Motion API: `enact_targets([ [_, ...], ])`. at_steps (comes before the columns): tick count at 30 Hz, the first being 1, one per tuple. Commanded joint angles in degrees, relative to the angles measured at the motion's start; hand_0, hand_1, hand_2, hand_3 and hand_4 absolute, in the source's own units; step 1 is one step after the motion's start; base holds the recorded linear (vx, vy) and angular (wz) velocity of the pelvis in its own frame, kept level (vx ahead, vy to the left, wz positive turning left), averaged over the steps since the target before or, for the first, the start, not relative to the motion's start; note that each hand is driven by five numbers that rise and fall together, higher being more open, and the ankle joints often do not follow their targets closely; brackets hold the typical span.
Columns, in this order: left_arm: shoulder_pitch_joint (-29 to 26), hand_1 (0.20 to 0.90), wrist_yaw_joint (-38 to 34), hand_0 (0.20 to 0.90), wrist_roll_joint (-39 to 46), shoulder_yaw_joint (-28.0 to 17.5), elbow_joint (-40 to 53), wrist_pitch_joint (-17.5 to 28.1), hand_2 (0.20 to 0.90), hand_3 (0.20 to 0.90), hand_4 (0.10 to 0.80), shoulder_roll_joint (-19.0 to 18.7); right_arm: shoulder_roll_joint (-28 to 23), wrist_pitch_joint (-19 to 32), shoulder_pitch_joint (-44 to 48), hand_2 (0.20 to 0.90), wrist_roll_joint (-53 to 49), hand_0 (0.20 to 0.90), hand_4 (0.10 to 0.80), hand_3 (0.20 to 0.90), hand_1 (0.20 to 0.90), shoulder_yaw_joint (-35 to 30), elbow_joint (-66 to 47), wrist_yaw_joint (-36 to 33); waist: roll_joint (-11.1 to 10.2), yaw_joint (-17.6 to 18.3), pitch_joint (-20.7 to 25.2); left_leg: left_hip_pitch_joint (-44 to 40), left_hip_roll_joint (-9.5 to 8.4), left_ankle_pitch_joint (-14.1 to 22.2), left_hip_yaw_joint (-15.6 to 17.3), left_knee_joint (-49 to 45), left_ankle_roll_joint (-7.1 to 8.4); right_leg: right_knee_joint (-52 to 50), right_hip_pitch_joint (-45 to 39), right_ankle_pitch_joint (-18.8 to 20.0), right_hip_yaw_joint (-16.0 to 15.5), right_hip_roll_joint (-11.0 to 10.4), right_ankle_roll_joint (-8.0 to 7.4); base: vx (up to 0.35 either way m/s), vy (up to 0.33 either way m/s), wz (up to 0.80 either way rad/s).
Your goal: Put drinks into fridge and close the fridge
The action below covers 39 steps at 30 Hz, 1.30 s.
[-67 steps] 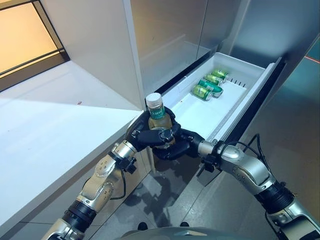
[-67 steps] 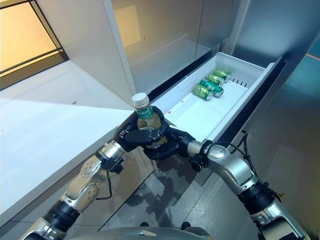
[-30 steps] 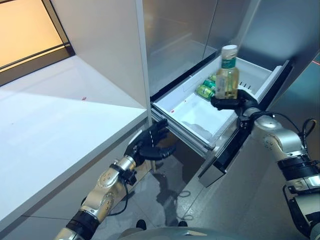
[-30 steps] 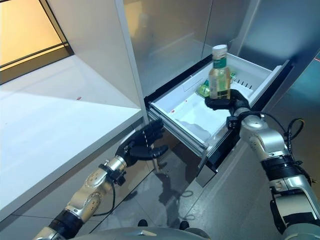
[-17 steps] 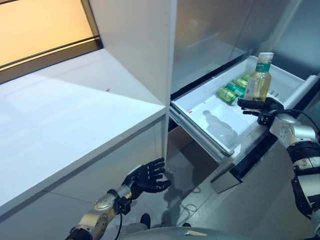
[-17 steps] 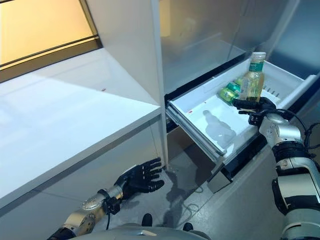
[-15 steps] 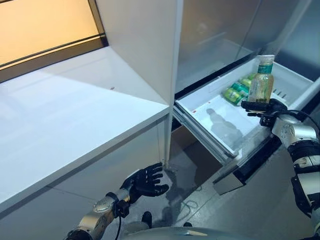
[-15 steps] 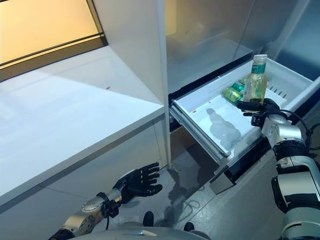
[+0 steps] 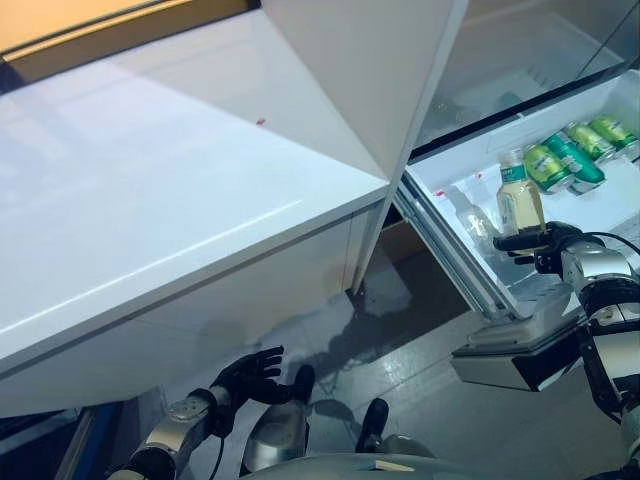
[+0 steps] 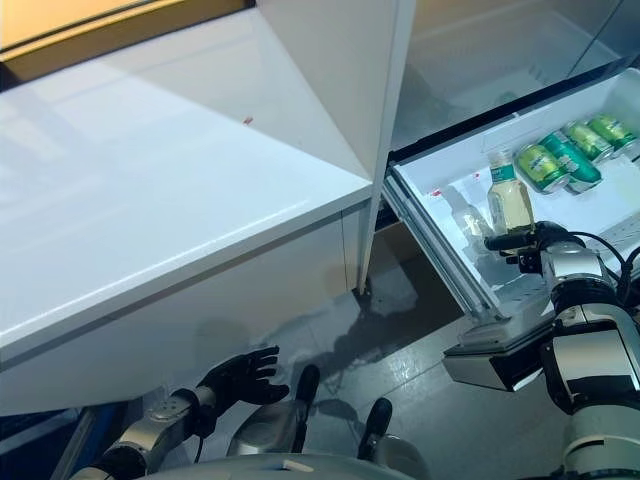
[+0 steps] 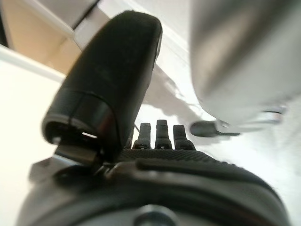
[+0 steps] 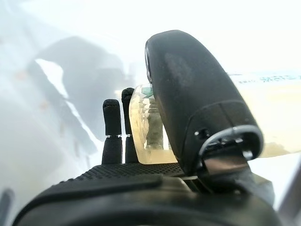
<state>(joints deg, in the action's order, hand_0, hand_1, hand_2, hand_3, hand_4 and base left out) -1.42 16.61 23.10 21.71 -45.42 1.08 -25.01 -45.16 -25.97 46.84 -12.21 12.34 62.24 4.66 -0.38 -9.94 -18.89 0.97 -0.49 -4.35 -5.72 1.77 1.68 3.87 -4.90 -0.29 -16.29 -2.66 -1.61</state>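
Note:
A bottle (image 9: 520,203) of yellowish drink with a white cap and green label is held tilted in the open white fridge drawer (image 9: 447,247). My right hand (image 9: 547,241) is shut on its lower part; its base is hidden by the hand. In the right wrist view the thumb (image 12: 197,99) and fingers (image 12: 113,129) wrap the bottle (image 12: 268,120). Green cans (image 9: 568,160) lie at the drawer's far end. My left hand (image 9: 246,376) hangs low by the floor under the counter, open and empty, with its fingers (image 11: 160,134) straight.
A white counter (image 9: 150,170) spreads on the left, with a white cabinet panel (image 9: 370,60) beside the fridge's inside (image 9: 500,60). The drawer's grey front panel (image 9: 520,355) juts out over the grey floor (image 9: 420,310).
The camera has swung, shifting the whole picture. My right hand has lowered the bottle down into the drawer, nearer its front. My left hand has dropped lower towards the floor.

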Motion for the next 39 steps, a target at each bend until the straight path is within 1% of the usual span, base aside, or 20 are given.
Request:
enact_targets([
  [1, 0.8, 0.9, 0.8, 0.9, -2.9, -1.4, 0.5, 0.1, 0.9, 0.9, 0.8, -1.4, -11.6, 0.8, 7.1, 0.3, 9.8, 0.3, 0.1, 0.2, 0.3, 5.7, -1.0, 3.5, -1.8, 0.5, 2.6, 2.2, -3.01, 8.6, 3.8, -8.1, -3.78, -12.3, 6.2, -5.7, 2.5, 0.7, 0.63, -0.026, -0.019, 0.06],
  [5, 0.7, 0.9, 1.0, 0.9, -4.0, -2.6, -2.4, -0.2, 0.9, 0.9, 0.8, -1.5, -12.4, -0.8, 7.0, 0.3, 16.6, 0.3, 0.1, 0.2, 0.3, 6.8, -0.1, 7.4, -1.9, 0.4, 2.0, 2.5, -2.92, 8.5, 3.9, -8.3, -3.8, -12.4, 6.4, -5.7, 2.3, 0.5, 0.51, -0.01, -0.01, 0.06],
  [6, 0.2, 0.9, 1.1, 0.9, -4.4, -3.1, -3.7, -0.4, 0.9, 0.9, 0.8, -1.5, -12.5, -0.5, 7.4, 0.3, 21.7, 0.3, 0.1, 0.2, 0.3, 8.2, 1.2, 8.8, -2.0, 0.3, 1.8, 2.7, -2.86, 8.4, 4.0, -8.3, -3.8, -12.4, 6.5, -5.7, 2.4, 0.5, 0.45, 0.0, 0.0, 0.0],
  [8, -0.2, 0.9, 1.1, 0.9, -4.9, -3.4, -4.1, -0.9, 0.9, 0.9, 0.8, -1.7, -12.8, -0.1, 7.9, 0.3, 26.9, 0.3, 0.1, 0.2, 0.3, 10.4, 2.3, 10.0, -2.1, 0.1, 1.4, 3.1, -2.73, 8.3, 4.1, -8.5, -3.76, -12.3, 6.6, -5.5, 2.2, 0.4, 0.29, 0.0, 0.0, 0.0],
  [10, -0.2, 0.9, 1.1, 0.9, -5.1, -3.6, -4.1, -1.0, 0.9, 0.9, 0.8, -1.8, -12.9, -0.3, 7.9, 0.3, 27.2, 0.3, 0.1, 0.2, 0.3, 11.0, 2.2, 10.7, -2.2, 0.1, 1.3, 3.2, -2.7, 8.3, 4.0, -8.6, -3.72, -12.3, 6.6, -5.5, 2.2, 0.4, 0.26, 0.0, 0.0, 0.0],
  [11, -0.3, 0.9, 1.1, 0.9, -5.3, -3.6, -4.2, -0.8, 0.9, 0.9, 0.8, -1.8, -12.6, -1.6, 7.8, 0.3, 27.5, 0.3, 0.1, 0.2, 0.3, 11.2, 1.6, 12.9, -2.2, -0.1, 1.0, 3.4, -2.73, 8.2, 3.9, -8.7, -3.65, -12.4, 6.8, -5.5, 2.2, 0.4, 0.25, -0.032, -0.013, 0.01],
  [12, -0.5, 0.9, 1.2, 0.9, -5.2, -3.6, -4.4, -0.5, 0.9, 0.9, 0.8, -1.9, -12.2, -1.8, 7.7, 0.3, 27.9, 0.3, 0.1, 0.2, 0.3, 11.2, 2.1, 14.2, -2.2, -0.2, 0.9, 3.6, -2.77, 8.2, 3.8, -8.7, -3.62, -12.4, 6.8, -5.5, 2.2, 0.4, 0.25, -0.042, -0.018, 0.02],
  [14, -0.8, 0.9, 1.6, 0.9, -5.6, -3.9, -4.4, -0.4, 0.9, 0.9, 0.8, -2.0, -11.6, -1.8, 7.5, 0.3, 28.7, 0.3, 0.1, 0.2, 0.3, 11.4, 3.1, 16.6, -2.2, -0.4, 0.7, 3.8, -2.75, 8.1, 3.6, -8.8, -3.54, -12.3, 6.8, -5.5, 2.0, 0.3, 0.26, -0.024, -0.009, 0.03],
  [17, -1.4, 0.9, 1.5, 0.9, -5.7, -3.9, -4.3, -0.5, 0.9, 0.9, 0.8, -1.9, -10.6, -1.4, 7.1, 0.3, 28.9, 0.3, 0.1, 0.2, 0.3, 11.6, 4.0, 18.1, -2.3, -0.7, 0.4, 3.9, -2.81, 8.0, 3.4, -8.8, -3.45, -12.1, 6.7, -5.4, 1.9, 0.3, 0.26, -0.019, -0.013, 0.07],
  [18, -1.4, 0.9, 1.5, 0.9, -5.7, -3.9, -4.3, -0.5, 0.9, 0.9, 0.8, -1.9, -10.5, -1.3, 7.1, 0.352, 28.8, 0.352, 0.16, 0.26, 0.352, 11.6, 4.1, 18.1, -2.2, -0.7, 0.4, 3.9, -2.82, 8.0, 3.4, -8.7, -3.45, -12.1, 6.7, -5.3, 1.9, 0.3, 0.26, -0.02, -0.003, 0.09],
  [19, -1.7, 0.9, 1.5, 0.9, -6.0, -3.9, -4.2, -0.6, 0.9, 0.9, 0.8, -1.7, -9.6, -1.0, 6.8, 0.444, 29.2, 0.444, 0.267, 0.367, 0.444, 11.7, 4.4, 18.6, -2.2, -0.9, 0.3, 4.0, -2.87, 8.0, 3.3, -8.8, -3.35, -11.9, 6.7, -5.2, 1.8, 0.2, 0.21, -0.023, -0.002, 0.06],
  [20, -1.7, 0.9, 1.5, 0.9, -6.1, -4.0, -4.2, -0.5, 0.9, 0.9, 0.8, -1.7, -9.2, -0.9, 6.7, 0.465, 28.9, 0.465, 0.292, 0.392, 0.465, 11.8, 4.7, 18.7, -2.1, -1.0, 0.3, 4.0, -2.92, 7.9, 3.3, -8.9, -3.31, -11.7, 6.6, -5.0, 1.7, 0.2, 0.2, -0.024, -0.002, 0.04],
  [22, -1.6, 0.9, 1.4, 0.9, -5.9, -4.0, -3.8, -0.5, 0.9, 0.9, 0.8, -1.6, -8.6, -1.1, 6.5, 0.9, 28.2, 0.9, 0.8, 0.9, 0.9, 11.8, 4.8, 18.7, -2.1, -1.1, 0.2, 4.1, -3.01, 7.9, 3.2, -8.9, -3.29, -11.4, 6.5, -4.9, 1.7, 0.2, 0.21, 0.0, 0.0, 0.0],
  [25, -2.1, 0.9, 1.3, 0.9, -5.6, -4.2, -3.8, -0.5, 0.9, 0.9, 0.8, -1.5, -6.8, -1.4, 7.2, 0.9, 26.4, 0.9, 0.8, 0.9, 0.9, 11.7, 5.1, 17.7, -1.8, -1.4, -0.1, 4.2, -3.04, 7.8, 3.1, -8.9, -3.19, -11.0, 6.6, -4.6, 1.7, 0.1, 0.16, -0.047, 0.005, 0.0],
  [28, -2.3, 0.9, 1.2, 0.9, -5.6, -4.3, -3.7, -0.8, 0.9, 0.9, 0.8, -1.4, -6.1, -0.9, 7.9, 0.9, 24.7, 0.9, 0.8, 0.9, 0.9, 11.6, 4.9, 17.7, -1.6, -1.5, -0.3, 4.3, -2.99, 7.6, 3.2, -8.6, -3.1, -10.7, 6.7, -4.3, 1.8, 0.1, 0.14, -0.068, 0.022, 0.01],
  [31, -2.1, 0.9, 0.7, 0.9, -5.6, -4.8, -4.0, -1.1, 0.9, 0.9, 0.8, -1.2, -6.0, 1.1, 8.7, 0.9, 20.7, 0.9, 0.8, 0.9, 0.9, 11.8, 2.8, 15.9, -1.6, -1.1, 0.1, 3.9, -2.83, 7.5, 3.4, -8.0, -2.99, -10.5, 6.8, -4.2, 1.9, 0.2, 0.05, -0.06, 0.032, 0.0],
  [35, -1.6, 0.9, -0.1, 0.9, -7.0, -6.2, -5.1, -2.1, 0.9, 0.9, 0.8, -1.2, -7.4, 2.8, 9.3, 0.9, 15.0, 0.9, 0.8, 0.9, 0.9, 11.2, -3.7, 17.0, -2.6, -0.1, 1.4, 2.5, -2.47, 7.6, 4.2, -7.0, -2.81, -10.3, 6.3, -4.1, 2.2, 0.2, -0.26, -0.019, 0.013, -0.02],
  [37, -1.1, 0.9, -0.4, 0.9, -7.4, -6.7, -5.6, -2.4, 0.9, 0.9, 0.8, -1.2, -9.2, 4.5, 10.1, 0.9, 12.2, 0.9, 0.8, 0.9, 0.9, 11.2, -6.6, 16.7, -3.0, 0.5, 2.3, 1.7, -2.31, 7.8, 4.8, -6.6, -2.7, -9.9, 5.9, -4.0, 2.5, 0.2, -0.42, -0.009, 0.031, -0.07],
  [39, -0.1, 0.9, -1.1, 0.9, -7.5, -7.2, -6.1, -2.9, 0.9, 0.9, 0.8, -1.1, -12.1, 6.0, 11.8, 0.9, 6.2, 0.9, 0.8, 0.9, 0.9, 10.9, -10.8, 15.2, -3.6, 1.5, 3.6, 0.3, -2.18, 8.3, 5.7, -5.9, -2.63, -9.3, 5.1, -4.0, 3.2, 0.5, -0.66, -0.022, 0.042, -0.19],
])
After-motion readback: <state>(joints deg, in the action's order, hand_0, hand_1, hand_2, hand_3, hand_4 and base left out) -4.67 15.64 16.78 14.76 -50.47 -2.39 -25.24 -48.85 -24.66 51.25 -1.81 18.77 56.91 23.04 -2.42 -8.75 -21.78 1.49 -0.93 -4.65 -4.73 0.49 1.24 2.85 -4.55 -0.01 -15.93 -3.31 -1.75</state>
